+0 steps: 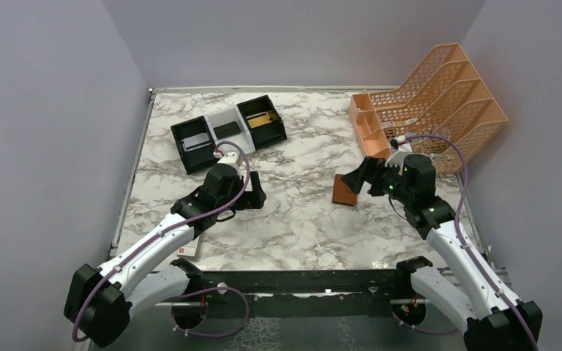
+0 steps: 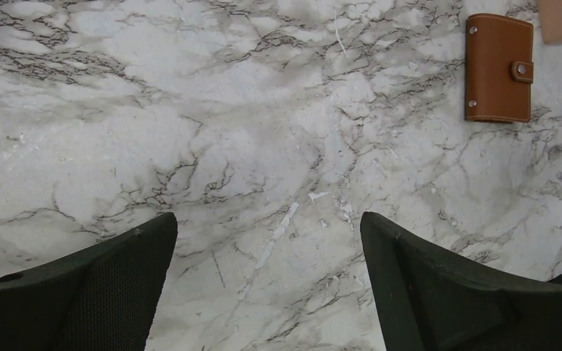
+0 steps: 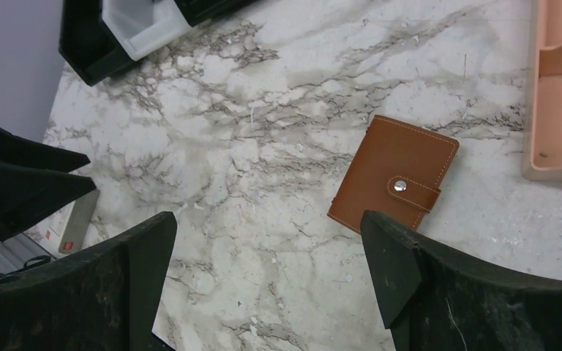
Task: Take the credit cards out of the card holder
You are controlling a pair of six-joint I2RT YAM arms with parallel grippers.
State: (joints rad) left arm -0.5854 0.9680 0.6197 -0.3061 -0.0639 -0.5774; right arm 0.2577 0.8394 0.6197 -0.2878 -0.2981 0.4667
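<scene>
1. The card holder (image 1: 344, 191) lay flat and closed on the marble table (image 1: 300, 219), at about 3 o'clock from the table's middle in the top view, with its snap tab fastened across the right edge.
2. The right gripper (image 1: 357, 181) hovered well above the holder with its fingers spread wide and nothing between them. In its wrist view the holder (image 3: 395, 174) sat at about 1 o'clock from the gap between the fingers, close to the right finger's tip.
3. The left gripper (image 1: 256, 199) was also spread wide and empty, over bare marble at about 9 o'clock from the holder and well apart from it. In its wrist view the holder (image 2: 499, 67) showed at about 2 o'clock.
4. A three-compartment tray (image 1: 228, 131), black-white-black, stood at 11 o'clock on the table. A gold-tan flat thing (image 1: 262, 119) lay in its right black compartment, too small to identify.
5. An orange file rack (image 1: 439, 102) stood at 2 o'clock, just beyond the holder.
6. A small white packet (image 1: 188, 248) lay at 8 o'clock, partly under the left arm.
</scene>
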